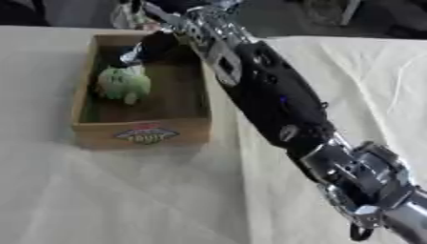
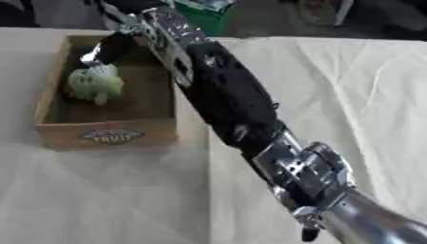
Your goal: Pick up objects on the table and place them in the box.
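A brown box (image 1: 82, 90) with an oval label on its front wall stands on the white-clothed table at the left. Inside it, toward the far left, lies a pale green plush toy (image 1: 123, 83). My right arm comes in from the lower right and runs diagonally up along the box's right side. My right hand (image 1: 148, 47) hangs over the box's far end, its dark fingers straight and pointing down-left, with the tips just above the toy and nothing held. My left hand shows in neither view.
The white cloth (image 1: 125, 190) covers the table in front of and to the right of the box. My forearm (image 1: 267, 90) lies over the table beside the box's right wall. Dark clutter and a green object (image 2: 204, 14) sit beyond the far edge.
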You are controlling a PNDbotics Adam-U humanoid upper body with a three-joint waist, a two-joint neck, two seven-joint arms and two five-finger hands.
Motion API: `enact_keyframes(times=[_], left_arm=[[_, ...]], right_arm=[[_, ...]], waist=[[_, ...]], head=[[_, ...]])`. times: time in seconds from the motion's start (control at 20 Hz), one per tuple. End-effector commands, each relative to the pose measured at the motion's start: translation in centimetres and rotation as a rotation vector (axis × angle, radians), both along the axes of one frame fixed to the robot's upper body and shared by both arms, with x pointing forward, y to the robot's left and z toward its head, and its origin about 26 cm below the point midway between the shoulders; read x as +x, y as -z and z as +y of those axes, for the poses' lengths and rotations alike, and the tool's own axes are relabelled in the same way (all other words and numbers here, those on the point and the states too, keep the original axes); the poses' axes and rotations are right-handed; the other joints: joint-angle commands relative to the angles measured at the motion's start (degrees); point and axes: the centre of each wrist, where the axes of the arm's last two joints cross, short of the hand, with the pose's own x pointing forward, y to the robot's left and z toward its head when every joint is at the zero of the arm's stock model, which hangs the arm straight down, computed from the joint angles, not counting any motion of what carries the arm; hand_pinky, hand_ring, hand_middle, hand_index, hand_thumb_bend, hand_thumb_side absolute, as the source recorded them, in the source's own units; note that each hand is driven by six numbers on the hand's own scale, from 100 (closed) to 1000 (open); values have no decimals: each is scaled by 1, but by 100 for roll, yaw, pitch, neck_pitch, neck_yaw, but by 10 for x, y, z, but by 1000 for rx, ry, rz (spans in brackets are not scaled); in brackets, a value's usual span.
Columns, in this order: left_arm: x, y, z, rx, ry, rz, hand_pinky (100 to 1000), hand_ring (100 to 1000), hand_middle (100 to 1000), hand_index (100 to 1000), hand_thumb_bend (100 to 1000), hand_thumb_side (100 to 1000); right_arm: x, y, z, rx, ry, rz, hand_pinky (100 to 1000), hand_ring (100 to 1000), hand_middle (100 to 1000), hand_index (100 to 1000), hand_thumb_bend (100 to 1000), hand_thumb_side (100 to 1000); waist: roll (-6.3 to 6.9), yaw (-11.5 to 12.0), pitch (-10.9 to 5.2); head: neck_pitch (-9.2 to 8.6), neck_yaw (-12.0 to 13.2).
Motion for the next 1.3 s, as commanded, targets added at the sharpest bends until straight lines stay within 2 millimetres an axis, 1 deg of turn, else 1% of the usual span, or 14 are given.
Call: enact_keyframes(times=[0.05, 0.15, 0.3, 0.35, 0.4, 0.5, 0.7, 0.8, 0.9, 0.95, 1.0, 1.05, 1.2, 1.3], left_arm=[[-5, -7, 5, 23, -27, -16, 764, 521, 540, 725, 100, 656], [-6, -7, 6, 22, -36, -13, 764, 521, 540, 725, 100, 657], [-8, -5, 8, 21, -49, -8, 763, 521, 540, 725, 100, 657], [-8, -5, 8, 21, -54, -6, 763, 521, 540, 725, 100, 658], [-9, -4, 9, 21, -58, -5, 763, 521, 540, 725, 100, 658], [-9, -4, 10, 19, -67, -4, 763, 521, 540, 725, 100, 658], [-10, -4, 10, 16, -75, -6, 763, 521, 540, 725, 100, 658], [-10, -3, 10, 15, -78, -6, 763, 521, 540, 725, 100, 658], [-11, -2, 11, 10, -83, -6, 762, 521, 542, 725, 100, 658], [-11, -2, 11, 9, -86, -6, 762, 521, 543, 724, 100, 658], [-11, -2, 11, 8, -89, -6, 762, 521, 543, 724, 100, 658], [-11, -1, 11, 7, -91, -6, 762, 521, 543, 725, 100, 658], [-12, -1, 12, 3, -98, -8, 761, 522, 544, 725, 100, 659], [-12, 0, 12, 0, -102, -9, 761, 522, 544, 724, 100, 659]], right_arm=[[-34, -49, -25, 141, -36, -101, 859, 803, 778, 923, 474, 827], [-57, -67, -44, 256, -51, -140, 860, 798, 774, 907, 361, 842], [-90, -82, -71, 394, -80, -183, 865, 795, 766, 887, 218, 845], [-101, -84, -80, 430, -93, -198, 866, 795, 766, 881, 139, 827], [-111, -84, -87, 462, -107, -210, 867, 795, 765, 876, 100, 751], [-132, -80, -101, 523, -133, -240, 867, 793, 761, 866, 100, 626], [-166, -63, -120, 643, -168, -278, 874, 798, 763, 865, 100, 561], [-171, -59, -124, 677, -176, -279, 874, 798, 763, 865, 100, 561], [-169, -48, -138, 709, -167, -287, 883, 813, 785, 880, 100, 578], [-168, -42, -144, 727, -166, -291, 888, 818, 793, 892, 100, 662], [-167, -37, -150, 747, -166, -294, 889, 818, 793, 892, 100, 672], [-166, -33, -154, 768, -169, -295, 892, 819, 798, 903, 100, 758], [-164, -16, -170, 848, -194, -297, 889, 827, 812, 911, 100, 796], [-163, -4, -178, 883, -203, -294, 882, 825, 817, 913, 100, 852]], waist=[[72, -44, -146], [89, -106, -170], [116, -184, -206], [124, -212, -218], [131, -236, -226], [145, -288, -231], [180, -363, -222], [189, -378, -221], [229, -449, -202], [244, -472, -198], [257, -490, -195], [269, -505, -190], [309, -554, -175], [340, -588, -168]], head=[[18, 82], [50, 147], [70, 253], [72, 296], [73, 331], [62, 395], [43, 484], [45, 503], [111, 593], [142, 644], [168, 687], [189, 728], [221, 825], [216, 869]])
